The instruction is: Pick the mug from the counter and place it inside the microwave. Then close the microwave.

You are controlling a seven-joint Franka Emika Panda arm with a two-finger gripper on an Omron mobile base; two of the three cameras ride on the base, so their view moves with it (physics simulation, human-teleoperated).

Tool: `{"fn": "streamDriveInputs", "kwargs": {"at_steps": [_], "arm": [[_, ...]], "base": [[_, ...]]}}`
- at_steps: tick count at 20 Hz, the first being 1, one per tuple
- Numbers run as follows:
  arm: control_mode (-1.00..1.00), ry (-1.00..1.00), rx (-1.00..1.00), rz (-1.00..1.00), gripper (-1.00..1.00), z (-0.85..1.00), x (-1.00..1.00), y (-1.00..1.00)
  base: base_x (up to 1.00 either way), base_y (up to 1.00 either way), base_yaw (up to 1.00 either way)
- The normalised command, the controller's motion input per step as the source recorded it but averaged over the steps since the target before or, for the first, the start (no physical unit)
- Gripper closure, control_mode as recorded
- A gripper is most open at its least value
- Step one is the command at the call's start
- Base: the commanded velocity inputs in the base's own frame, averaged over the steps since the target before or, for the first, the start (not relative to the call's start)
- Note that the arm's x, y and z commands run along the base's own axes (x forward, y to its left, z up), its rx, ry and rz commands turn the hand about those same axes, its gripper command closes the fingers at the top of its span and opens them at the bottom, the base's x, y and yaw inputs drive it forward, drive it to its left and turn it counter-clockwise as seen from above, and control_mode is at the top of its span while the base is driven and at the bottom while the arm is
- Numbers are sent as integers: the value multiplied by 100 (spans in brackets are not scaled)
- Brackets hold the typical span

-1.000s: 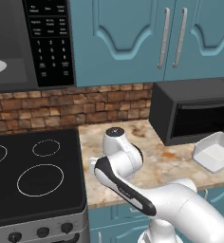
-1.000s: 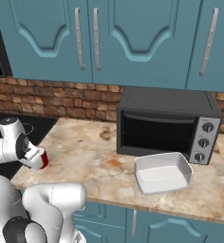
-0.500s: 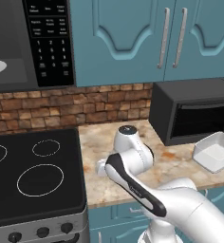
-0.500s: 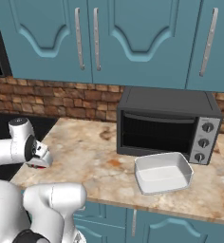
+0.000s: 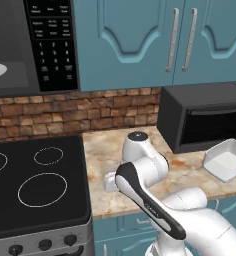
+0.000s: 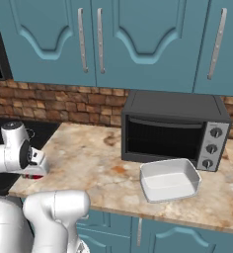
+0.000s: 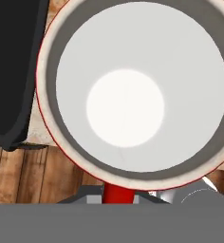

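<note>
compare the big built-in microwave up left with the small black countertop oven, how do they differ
The large grey-framed microwave sits high among the teal cabinets; the small black boxy countertop oven stands on the speckled beige counter. The microwave's cavity is exposed, showing a white turntable, while the oven's door is shut. The microwave has a black keypad panel; the oven has round knobs on its right side. Both are dark, box-shaped appliances.

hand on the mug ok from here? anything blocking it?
Probably yes. The hand view looks straight down into the mug, its white inside close below the camera. In the right base view the hand sits on it at the counter edge; whether it has closed is unclear.
</note>
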Motion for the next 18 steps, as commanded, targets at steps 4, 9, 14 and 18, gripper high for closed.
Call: {"fn": "streamDriveInputs", "kwargs": {"at_steps": [4,9,14,18], "arm": [[-100,-7,0,5,100,25,-67,0],[-100,-9,0,8,100,38,-36,0],[-100,-1,0,7,100,57,-4,-13],[-100,0,0,1,100,56,-1,-19]], "base": [[0,0,0],[0,0,0],[0,0,0],[0,0,0]]}}
